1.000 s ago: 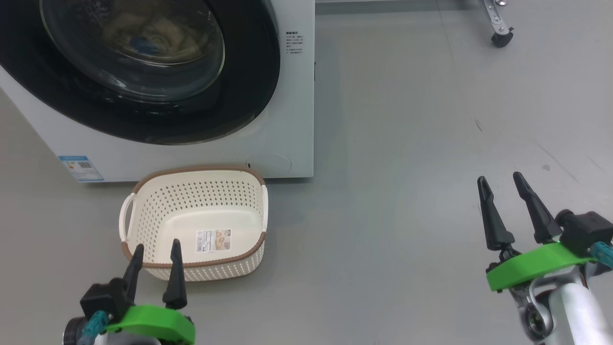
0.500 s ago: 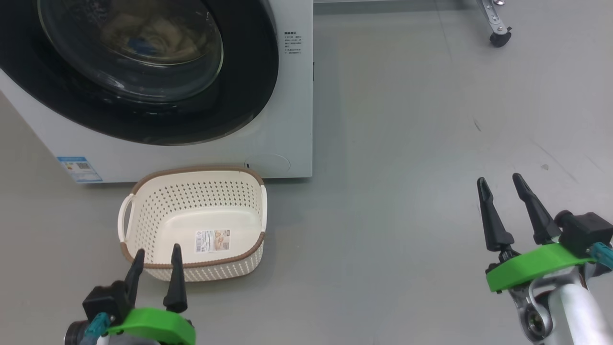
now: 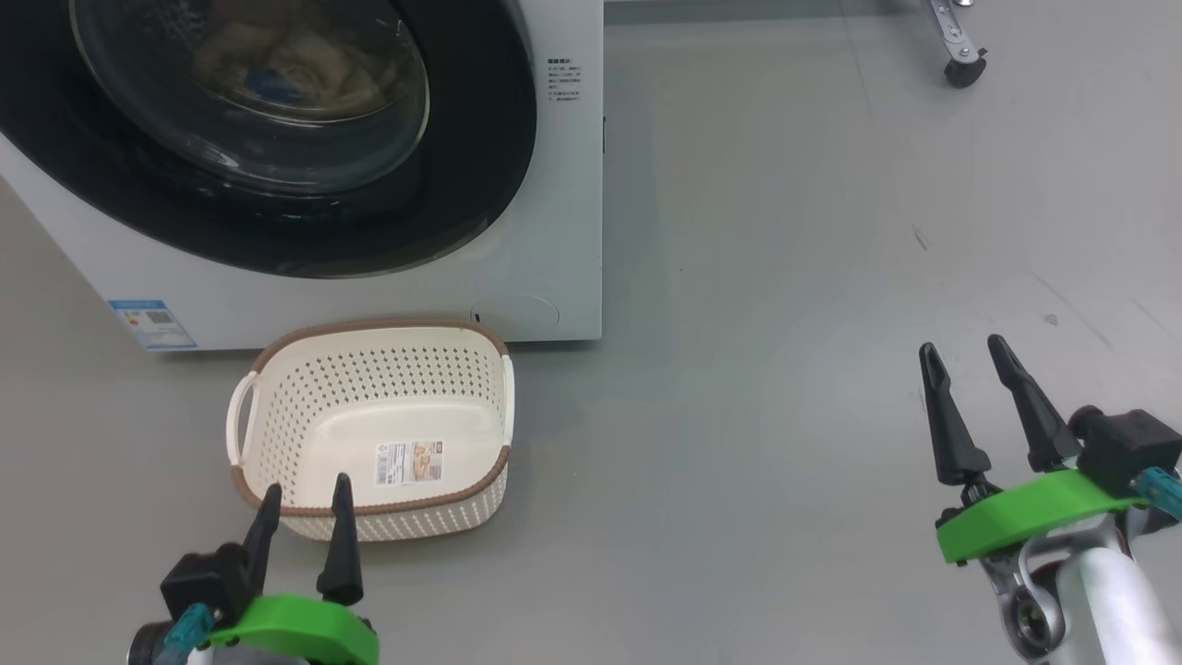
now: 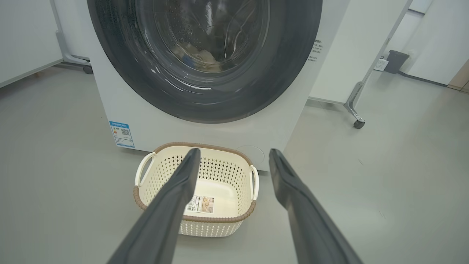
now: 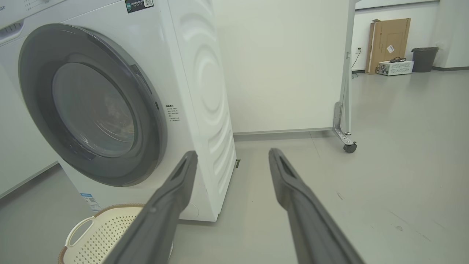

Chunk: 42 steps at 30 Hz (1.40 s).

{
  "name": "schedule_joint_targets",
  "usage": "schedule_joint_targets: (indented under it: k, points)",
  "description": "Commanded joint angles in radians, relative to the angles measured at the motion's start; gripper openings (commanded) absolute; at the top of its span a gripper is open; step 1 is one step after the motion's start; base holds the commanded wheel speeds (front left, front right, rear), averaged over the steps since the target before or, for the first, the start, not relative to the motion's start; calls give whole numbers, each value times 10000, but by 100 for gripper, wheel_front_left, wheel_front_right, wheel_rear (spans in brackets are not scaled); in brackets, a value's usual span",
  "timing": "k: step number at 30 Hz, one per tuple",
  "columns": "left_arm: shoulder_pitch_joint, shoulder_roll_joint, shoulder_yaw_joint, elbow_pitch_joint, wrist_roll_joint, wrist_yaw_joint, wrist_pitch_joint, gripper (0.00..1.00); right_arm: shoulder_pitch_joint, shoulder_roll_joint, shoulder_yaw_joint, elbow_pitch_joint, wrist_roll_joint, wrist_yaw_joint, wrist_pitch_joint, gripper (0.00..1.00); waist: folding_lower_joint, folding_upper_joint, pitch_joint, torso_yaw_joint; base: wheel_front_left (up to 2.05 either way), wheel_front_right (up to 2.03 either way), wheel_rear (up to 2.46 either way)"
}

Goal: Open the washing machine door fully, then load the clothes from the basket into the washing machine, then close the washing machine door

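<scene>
while left gripper (image 3: 307, 487) and right gripper (image 3: 962, 347) hang wide, empty, washing machine door (image 3: 462, 139) sits shut ahead-left; left nearer, by basket (image 3: 379, 325).

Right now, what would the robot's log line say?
door: shut | clothes: inside, behind glass | basket: empty | left pincer: open | right pincer: open

Your left gripper (image 3: 307, 486) and right gripper (image 3: 960, 347) each show you two long, tapering black fingers (image 3: 949, 434) on a curved bright-green plate (image 3: 1025, 510). Beside each plate sits a boxy black block (image 3: 1122, 441) with a teal plug (image 3: 1160, 484). The right forearm (image 3: 1103, 600) is pale silver, with a round joint.
</scene>
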Motion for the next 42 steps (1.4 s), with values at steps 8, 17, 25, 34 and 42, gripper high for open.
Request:
schedule_joint_targets:
  k: [8,17,25,34,42]
  points:
    - [-341,339,222,-746,-278,6,-111,100,-306,5,211,-294,-181,-36,4,100,0,0,-6,-41,0,0,0]
    - [-252,300,329,-942,-154,6,-111,100,-305,8,201,-253,-180,-36,4,100,0,0,-17,-99,0,0,0]
    - [-148,228,347,-1184,-355,6,-111,100,-298,10,210,-246,-182,-36,4,100,0,0,0,-114,0,0,0]
    - [319,-10,-65,-438,-389,0,54,0,194,50,27,565,-114,2,16,0,0,0,6,-117,0,0,0]
    - [305,-22,88,-507,-1202,0,274,0,173,48,-38,546,801,-1,282,0,0,0,-16,-86,0,0,0]
